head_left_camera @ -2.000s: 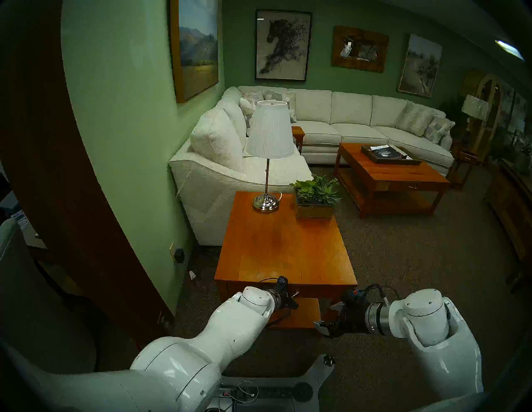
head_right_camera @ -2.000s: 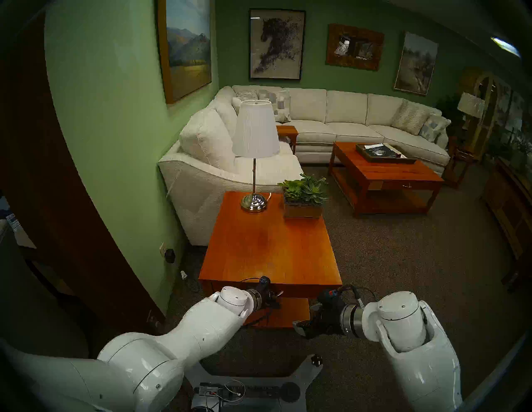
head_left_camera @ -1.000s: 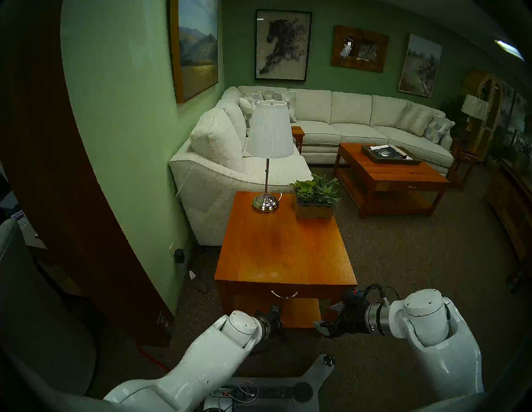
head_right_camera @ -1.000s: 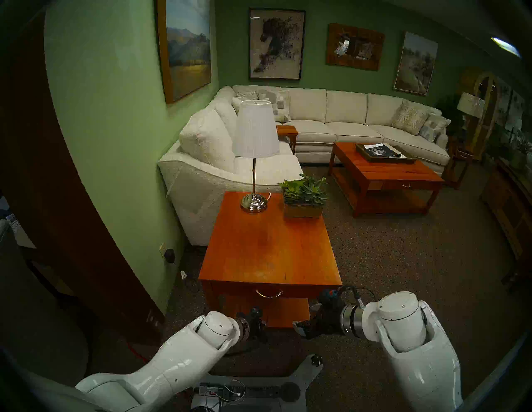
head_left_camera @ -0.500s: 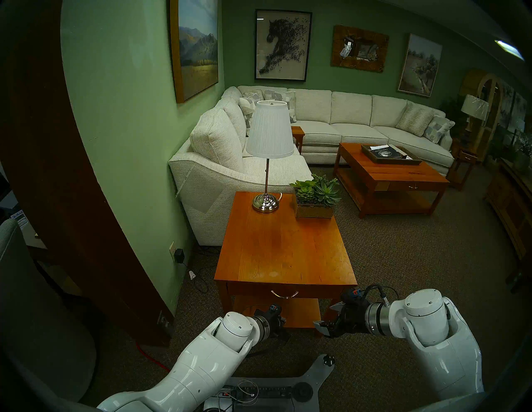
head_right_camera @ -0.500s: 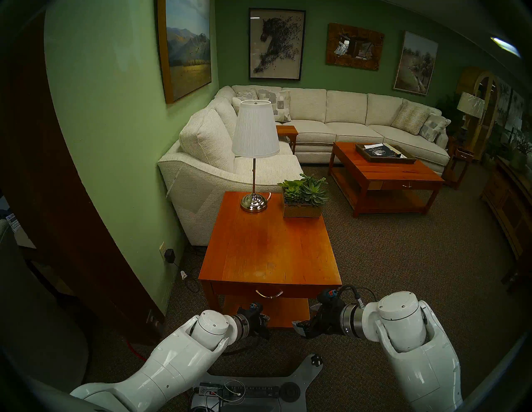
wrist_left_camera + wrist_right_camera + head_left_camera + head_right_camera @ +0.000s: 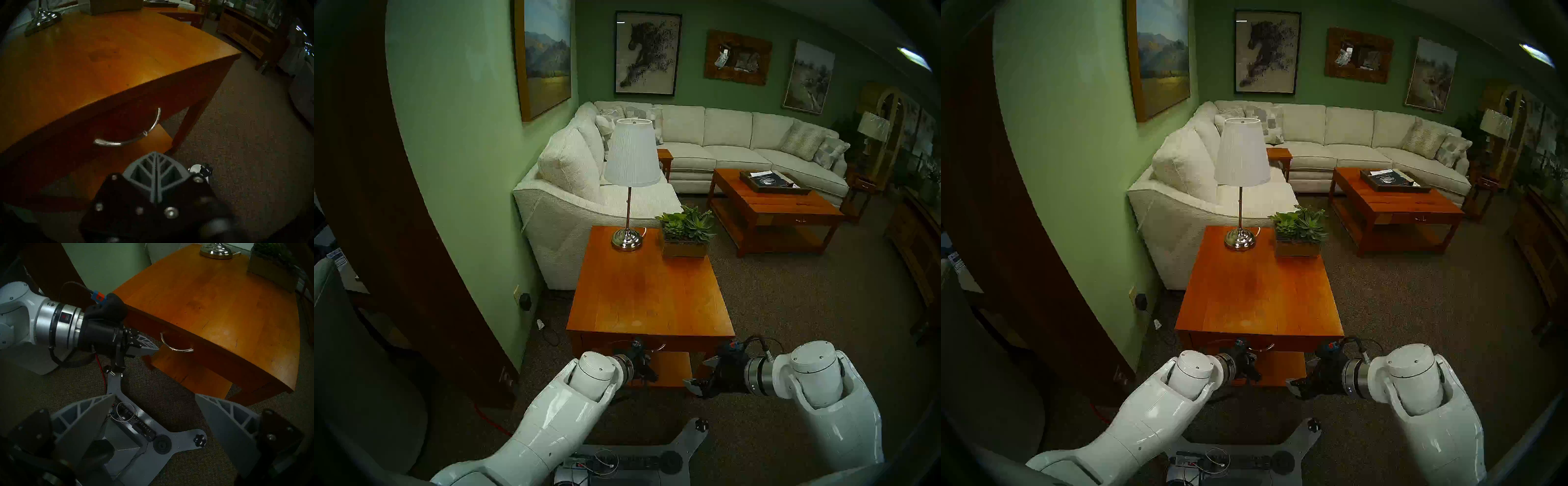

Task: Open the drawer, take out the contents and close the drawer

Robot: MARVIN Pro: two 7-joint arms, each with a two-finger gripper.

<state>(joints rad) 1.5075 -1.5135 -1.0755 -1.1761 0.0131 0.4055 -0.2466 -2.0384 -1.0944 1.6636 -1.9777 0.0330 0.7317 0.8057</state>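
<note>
The drawer [image 7: 119, 117] sits closed under the top of the orange-brown side table [image 7: 650, 295]. Its curved silver handle [image 7: 132, 135] hangs on the front, also seen in the right wrist view as the handle [image 7: 175, 347]. My left gripper [image 7: 156, 153] is shut with nothing in it. Its tip [image 7: 157, 349] is just short of the handle's left end and slightly below it, not touching. My right gripper [image 7: 154, 395] hangs open and empty off the table's right front corner [image 7: 699, 371]. The contents are hidden inside the closed drawer.
A lamp [image 7: 628, 237] and a planter of succulents [image 7: 685, 234] stand at the back of the table top. A lower shelf [image 7: 670, 370] lies under the drawer. My base plate [image 7: 136, 429] is on the carpet below. The green wall and the sofa [image 7: 572, 203] are to the left.
My left arm, which had dropped away from the drawer front down toward the lower shelf, has risen again and come close to the handle. The drawer stays closed and the right arm has not moved.
</note>
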